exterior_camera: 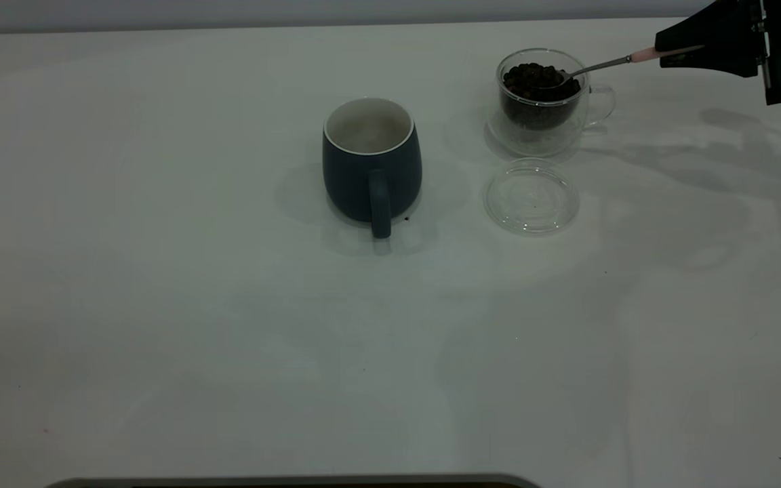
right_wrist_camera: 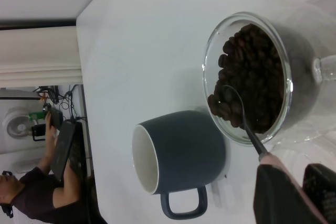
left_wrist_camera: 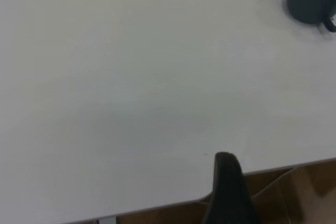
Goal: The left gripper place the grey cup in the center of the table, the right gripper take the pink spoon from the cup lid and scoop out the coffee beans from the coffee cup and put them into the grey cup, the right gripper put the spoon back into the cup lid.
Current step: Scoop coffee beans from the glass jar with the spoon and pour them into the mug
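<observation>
The grey cup (exterior_camera: 371,163) (left_wrist_camera: 307,1) (right_wrist_camera: 184,156) stands upright mid-table (exterior_camera: 160,305), handle toward the camera, its white inside bare. To its right the glass coffee cup (exterior_camera: 543,102) (right_wrist_camera: 294,40) holds a heap of coffee beans (exterior_camera: 536,78) (right_wrist_camera: 252,72). My right gripper (exterior_camera: 682,51) (right_wrist_camera: 294,182) hovers beside that cup at the far right, shut on the pink spoon (exterior_camera: 601,66) (right_wrist_camera: 247,124) by its handle. The spoon's metal bowl dips into the beans. The clear cup lid (exterior_camera: 531,196) lies bare in front of the coffee cup. My left gripper (left_wrist_camera: 227,174) hangs parked over the table's edge, far from the cup.
The table's edge (left_wrist_camera: 262,171) runs under the left gripper, with brown floor beyond. A person (right_wrist_camera: 31,192) sits at a desk off the table's left side. A dark rim (exterior_camera: 295,482) borders the table's near edge.
</observation>
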